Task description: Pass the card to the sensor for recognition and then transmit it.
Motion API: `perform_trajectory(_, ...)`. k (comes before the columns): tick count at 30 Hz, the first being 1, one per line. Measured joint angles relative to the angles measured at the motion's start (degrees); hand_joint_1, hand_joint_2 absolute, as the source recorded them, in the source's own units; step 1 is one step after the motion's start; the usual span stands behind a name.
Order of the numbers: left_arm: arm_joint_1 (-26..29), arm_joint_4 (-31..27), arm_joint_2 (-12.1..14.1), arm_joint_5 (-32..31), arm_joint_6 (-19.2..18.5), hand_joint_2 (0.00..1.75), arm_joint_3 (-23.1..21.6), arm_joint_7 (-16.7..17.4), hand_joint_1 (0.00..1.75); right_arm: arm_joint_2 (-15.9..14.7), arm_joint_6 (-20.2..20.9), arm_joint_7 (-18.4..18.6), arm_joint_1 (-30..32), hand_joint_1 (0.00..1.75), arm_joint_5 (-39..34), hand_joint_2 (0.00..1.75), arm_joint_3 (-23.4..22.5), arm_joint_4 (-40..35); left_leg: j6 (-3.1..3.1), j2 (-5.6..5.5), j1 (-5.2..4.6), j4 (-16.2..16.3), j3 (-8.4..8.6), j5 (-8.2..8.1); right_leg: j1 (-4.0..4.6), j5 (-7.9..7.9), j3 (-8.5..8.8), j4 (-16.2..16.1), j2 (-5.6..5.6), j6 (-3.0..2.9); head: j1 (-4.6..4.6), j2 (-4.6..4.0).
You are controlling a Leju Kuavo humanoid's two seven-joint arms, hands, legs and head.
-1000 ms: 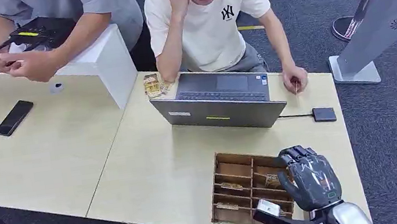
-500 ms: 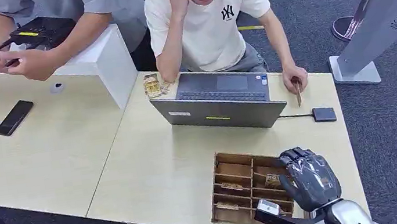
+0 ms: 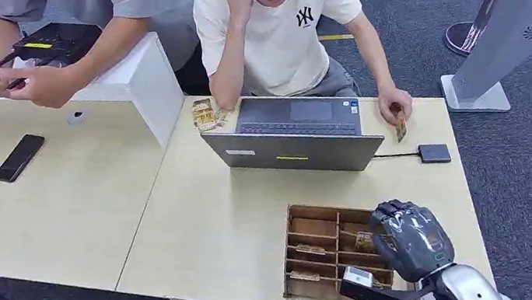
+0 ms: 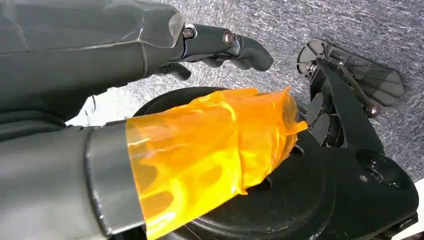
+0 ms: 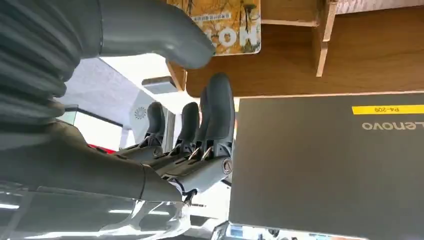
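Observation:
A wooden compartment tray (image 3: pixel 311 210) sits at the table's near edge with patterned cards in some slots. My right hand (image 3: pixel 410 239) hovers over its right side. In the right wrist view this hand (image 5: pixel 125 150) holds nothing: its thumb (image 5: pixel 160 35) lies close to a yellow printed card (image 5: pixel 230 25) in a compartment, and the fingers (image 5: pixel 217 115) stretch out apart from it. A small black sensor box (image 3: pixel 434 153) lies on the table to the right of the laptop, wired to it. My left hand (image 4: pixel 100 55) hangs over the floor, holding nothing, orange tape around its thumb (image 4: pixel 210 145).
A grey laptop (image 3: pixel 296 134) stands just beyond the tray. The person behind it holds a card (image 3: pixel 400 129) near the sensor box. A second person works at the white box (image 3: pixel 147 80) at the far left. A black phone (image 3: pixel 18 157) lies on the left table. A grey stand (image 3: pixel 501 30) is at the right.
My right hand has sunk a little toward the tray, its fingers tipping down. The seated person's hand has turned its card so that the face shows.

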Motion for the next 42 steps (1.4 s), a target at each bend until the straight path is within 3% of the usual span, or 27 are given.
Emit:
perform_trajectory(13,-0.02,0.00,0.00,0.24,-0.02,0.00,0.00,0.31,0.00,-0.57,1.44,0.00,-0.79,0.89,-1.42,1.75,1.38,0.31,0.00,0.00,0.00,0.00,0.00,0.00,0.00,0.00,0.00,0.00,0.00,0.00,0.00,0.00)
perform_trajectory(16,-0.02,0.00,0.00,0.26,-0.02,0.00,0.00,0.31,0.00,-0.61,1.84,0.02,-1.06,0.96,-1.62,1.75,1.53,0.42,0.00,0.00,0.00,0.00,0.00,0.00,0.00,0.00,0.00,0.00,0.00,0.00,0.00,0.00)
perform_trajectory(17,-0.02,0.00,0.00,0.28,-0.02,0.00,0.00,0.31,0.00,-0.63,2.09,0.00,-1.12,1.08,-1.73,1.75,1.55,0.46,0.00,0.00,0.00,0.00,0.00,0.00,0.00,0.00,0.00,0.00,0.00,0.00,0.00,0.00)
perform_trajectory(19,-0.02,0.00,0.00,0.37,-0.02,0.00,0.00,0.31,0.00,-0.79,2.47,0.00,-1.25,1.15,-2.29,1.75,1.77,0.46,0.00,-0.01,0.00,0.00,0.00,0.00,0.00,0.00,0.00,0.00,-0.01,0.00,0.00,0.00)
perform_trajectory(21,-0.03,0.00,0.00,0.41,-0.02,0.00,0.00,0.35,0.00,-0.90,2.80,0.00,-1.49,1.05,-2.54,1.75,1.97,0.48,0.00,0.00,0.00,0.00,0.00,0.00,0.00,0.00,0.00,0.00,0.01,0.00,0.00,0.00)
perform_trajectory(22,-0.03,0.00,0.00,0.41,-0.02,0.00,0.00,0.39,0.00,-0.92,2.88,0.00,-1.62,0.80,-2.58,1.75,2.08,0.48,0.00,0.00,0.00,0.00,0.00,0.00,0.00,0.00,0.00,0.00,0.01,0.00,0.00,0.00)
perform_trajectory(25,-0.03,0.00,0.00,0.59,-0.02,0.00,0.00,0.39,0.00,-0.96,3.19,0.00,-1.84,0.84,-2.75,1.75,2.32,0.59,0.00,0.00,0.00,0.00,0.00,0.00,0.00,0.00,0.00,0.00,0.00,0.00,0.00,0.00)
perform_trajectory(26,-0.03,0.00,0.00,0.61,-0.02,0.00,0.00,0.41,0.00,-1.01,3.19,0.00,-1.89,1.01,-2.86,1.75,2.42,0.66,0.00,0.00,0.00,0.00,0.00,0.00,0.00,0.00,0.00,0.00,0.00,0.00,0.00,0.00)
perform_trajectory(27,-0.03,0.00,0.00,0.63,-0.02,0.00,0.00,0.42,0.00,-1.05,3.21,0.00,-1.98,1.01,-2.88,1.75,2.53,0.76,0.00,0.00,0.00,0.00,0.00,0.00,0.00,0.00,0.00,0.00,0.00,0.00,0.00,0.00)
perform_trajectory(28,-0.03,0.00,0.00,0.66,-0.02,0.00,0.00,0.42,0.00,-1.07,3.30,0.00,-2.08,1.29,-2.97,1.75,2.62,0.83,0.00,0.00,0.00,0.00,0.00,0.00,0.00,0.00,0.00,0.00,0.01,0.00,0.00,0.00)
perform_trajectory(31,-0.03,0.00,0.00,0.74,-0.02,0.00,0.00,0.42,0.00,-1.25,3.47,0.00,-2.50,1.62,-3.36,1.75,2.75,0.85,0.00,0.00,0.00,0.00,0.01,0.00,0.00,0.00,0.00,0.00,0.00,0.00,0.00,0.00)
perform_trajectory(36,-0.03,0.00,0.00,0.79,-0.02,0.00,0.00,0.42,0.00,-1.40,4.15,0.00,-3.32,1.59,-3.54,1.75,3.10,0.96,0.00,0.01,0.00,0.00,0.02,0.00,0.00,0.00,0.01,0.00,0.01,0.01,0.00,0.00)
perform_trajectory(40,-0.03,0.00,0.00,0.81,-0.02,0.00,0.00,0.42,0.00,-1.42,4.22,0.00,-3.68,1.71,-3.72,1.75,3.26,1.11,0.00,0.01,0.00,0.01,0.02,0.00,0.00,0.01,0.01,0.00,0.01,0.01,0.00,0.00)
perform_trajectory(42,-0.03,0.00,0.00,0.81,-0.02,0.00,0.00,0.42,0.00,-1.42,4.31,0.00,-3.77,1.66,-3.93,1.75,3.37,1.20,0.00,0.00,0.00,0.01,0.02,0.00,0.00,0.01,0.01,0.00,0.01,0.01,0.00,0.00)
